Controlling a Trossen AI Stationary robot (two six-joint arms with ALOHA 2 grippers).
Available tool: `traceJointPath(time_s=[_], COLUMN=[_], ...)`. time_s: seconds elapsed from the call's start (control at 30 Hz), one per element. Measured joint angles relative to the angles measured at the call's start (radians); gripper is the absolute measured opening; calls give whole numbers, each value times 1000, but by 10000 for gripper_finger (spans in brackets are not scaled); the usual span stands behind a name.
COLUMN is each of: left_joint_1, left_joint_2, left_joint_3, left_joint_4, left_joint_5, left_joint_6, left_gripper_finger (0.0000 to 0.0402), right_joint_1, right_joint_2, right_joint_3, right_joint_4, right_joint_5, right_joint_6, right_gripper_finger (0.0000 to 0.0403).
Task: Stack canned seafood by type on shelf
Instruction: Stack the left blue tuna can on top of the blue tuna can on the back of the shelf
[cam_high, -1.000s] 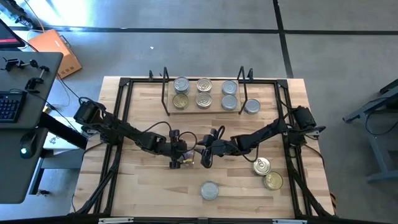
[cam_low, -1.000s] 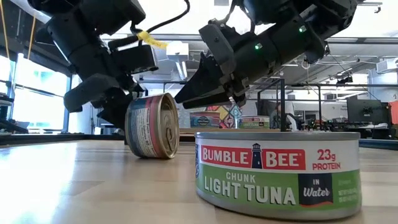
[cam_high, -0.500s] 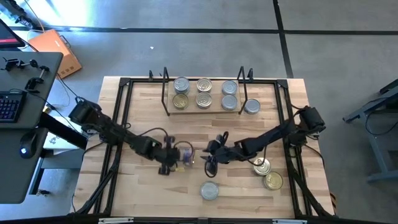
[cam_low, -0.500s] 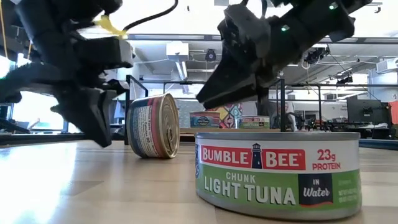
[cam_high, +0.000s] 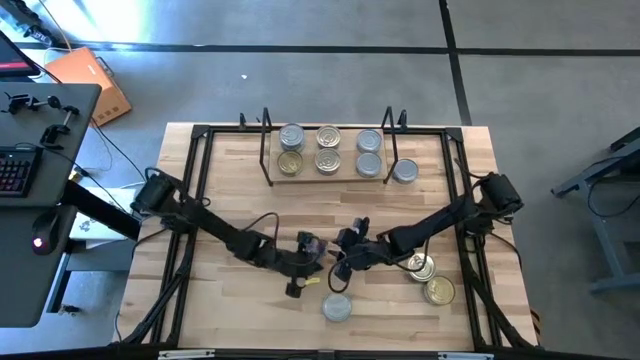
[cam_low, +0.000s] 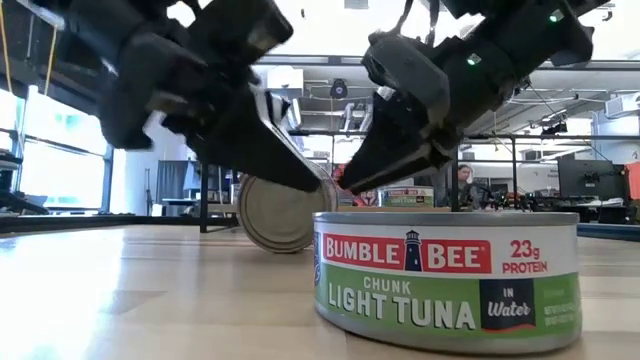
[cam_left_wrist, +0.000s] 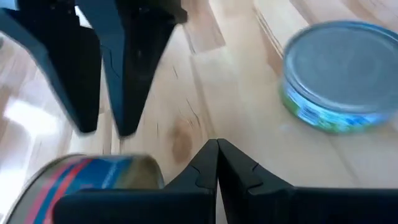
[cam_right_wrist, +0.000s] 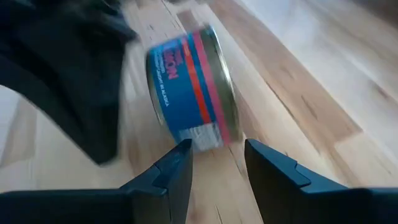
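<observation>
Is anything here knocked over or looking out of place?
Yes. One blue-and-red tin lies tipped on its side on the table, between the left gripper and the right gripper. The other tins sit flat.

Blue-red tin (cam_right_wrist: 189, 93) on edge, mid-table

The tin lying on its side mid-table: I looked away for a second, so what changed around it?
The left end effector, shut, has swung rightward and nearer the front edge, past the blue-and-red tin, which has rolled right too, still on its side. The right end effector, open, has followed it forward, holding nothing. The Bumble Bee tuna tin and the tins on the shelf stayed put.
</observation>
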Motion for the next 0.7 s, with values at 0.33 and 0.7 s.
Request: traceJointPath(time_s=[0.33,0.7], left_joint_1=[-64,40], left_joint_2=[-239,-282], left_joint_3=[31,32], left_joint_4=[-330,-460], left_joint_5=[-130,-21], left_joint_6=[-4,-47], left_gripper_finger=[4,224], right_joint_1=[47,47], right_joint_2=[-3,-4], right_joint_3=[0,0], right_joint_4=[-95,-87], right_joint_5=[50,53], right_joint_6=[78,71], right_gripper_finger=[139,139])
